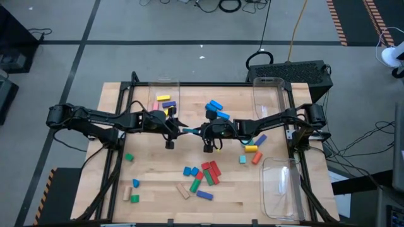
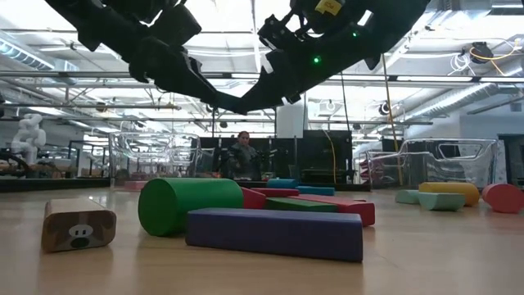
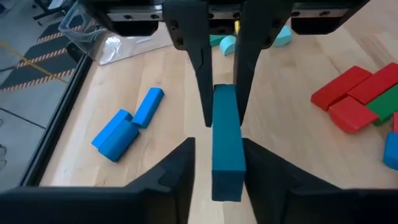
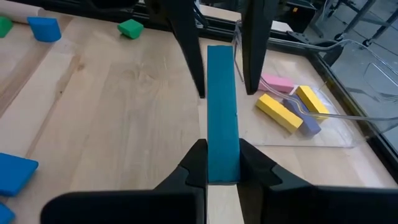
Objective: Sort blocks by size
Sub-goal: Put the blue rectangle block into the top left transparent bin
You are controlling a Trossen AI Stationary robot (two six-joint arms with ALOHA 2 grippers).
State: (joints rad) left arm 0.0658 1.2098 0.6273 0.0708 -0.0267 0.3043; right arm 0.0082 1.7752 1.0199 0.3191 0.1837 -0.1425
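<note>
Above the table [image 1: 158, 189] centre: one teal bar block [image 4: 222, 134] is clamped at one end by the right tool [image 4: 222, 163]; opposite end sits between the left tool [image 3: 219, 163] fingers, not yet touching

No words, numbers or brand marks can be read anywhere, not on the blocks, bins or arms.

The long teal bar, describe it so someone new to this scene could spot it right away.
Look to the middle of the wooden table, where the two arms meet. The teal bar is held off the surface between the left gripper and the right gripper. Unlike every other block, it is not lying on the table.
</note>
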